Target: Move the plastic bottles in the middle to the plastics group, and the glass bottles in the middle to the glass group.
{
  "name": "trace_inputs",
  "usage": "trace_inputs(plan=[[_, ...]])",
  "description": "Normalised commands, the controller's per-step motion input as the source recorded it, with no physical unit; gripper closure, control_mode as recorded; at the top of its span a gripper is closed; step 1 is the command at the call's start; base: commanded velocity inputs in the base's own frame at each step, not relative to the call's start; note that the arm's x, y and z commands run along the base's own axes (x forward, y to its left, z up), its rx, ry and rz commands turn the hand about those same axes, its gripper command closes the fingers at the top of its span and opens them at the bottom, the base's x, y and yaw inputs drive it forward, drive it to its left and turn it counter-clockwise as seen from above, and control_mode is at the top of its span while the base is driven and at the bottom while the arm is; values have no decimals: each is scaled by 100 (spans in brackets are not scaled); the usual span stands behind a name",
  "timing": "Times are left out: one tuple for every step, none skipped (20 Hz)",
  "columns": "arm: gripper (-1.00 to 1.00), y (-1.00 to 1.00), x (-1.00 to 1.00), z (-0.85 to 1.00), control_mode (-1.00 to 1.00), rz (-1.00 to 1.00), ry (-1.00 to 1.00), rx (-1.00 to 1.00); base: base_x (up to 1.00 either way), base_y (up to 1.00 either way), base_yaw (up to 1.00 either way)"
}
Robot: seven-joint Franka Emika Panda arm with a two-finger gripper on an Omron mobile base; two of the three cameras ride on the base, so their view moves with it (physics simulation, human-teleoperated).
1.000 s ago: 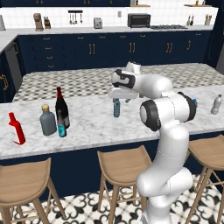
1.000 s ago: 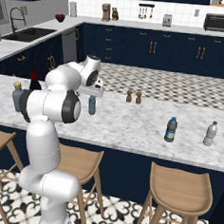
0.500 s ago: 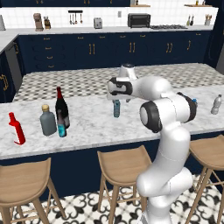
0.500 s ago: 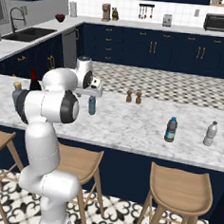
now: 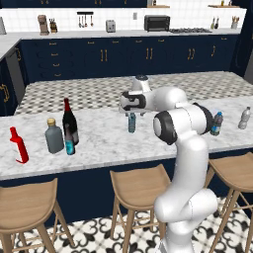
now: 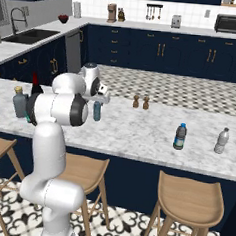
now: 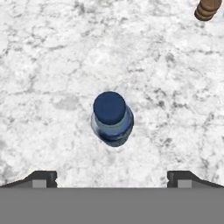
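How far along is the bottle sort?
Done: the glass from the middle is with the glass group. The wine bottle and the teal-labelled bottle stand close beside the squat grey bottle at the counter's left.

In hand: the tool hangs open near the pale-blue bottle, not gripping.

Left: carry it to the two water bottles.

Swung further out towards the pale-blue bottle [image 7: 112,118], gripper [image 5: 131,111] still off to one side of its cap (jaws wide as before).

Bare marble counter [image 7: 52,57] around pale-blue bottle [image 7: 112,118]
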Motion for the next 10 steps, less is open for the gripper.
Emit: trace_inputs(plan=[[-100, 0, 21, 0, -100, 0, 0, 0, 0, 0, 0], [-100, 0, 22, -4, -100, 0, 0, 0, 0, 0, 0], [-100, 0, 26, -8, -100, 0, 0, 0, 0, 0, 0], [-100, 0, 29, -10, -100, 0, 0, 0, 0, 0, 0], [-100, 0, 27, -14, -100, 0, 0, 0, 0, 0, 0], [-100, 0, 24, -19, -100, 0, 0, 0, 0, 0, 0], [-100, 0, 20, -29, -100, 0, 0, 0, 0, 0, 0], [-100, 0, 11, -33, -100, 0, 0, 0, 0, 0, 0], [-100, 0, 7, -34, -100, 0, 0, 0, 0, 0, 0], [-100, 0, 7, -37, -100, 0, 0, 0, 0, 0, 0]])
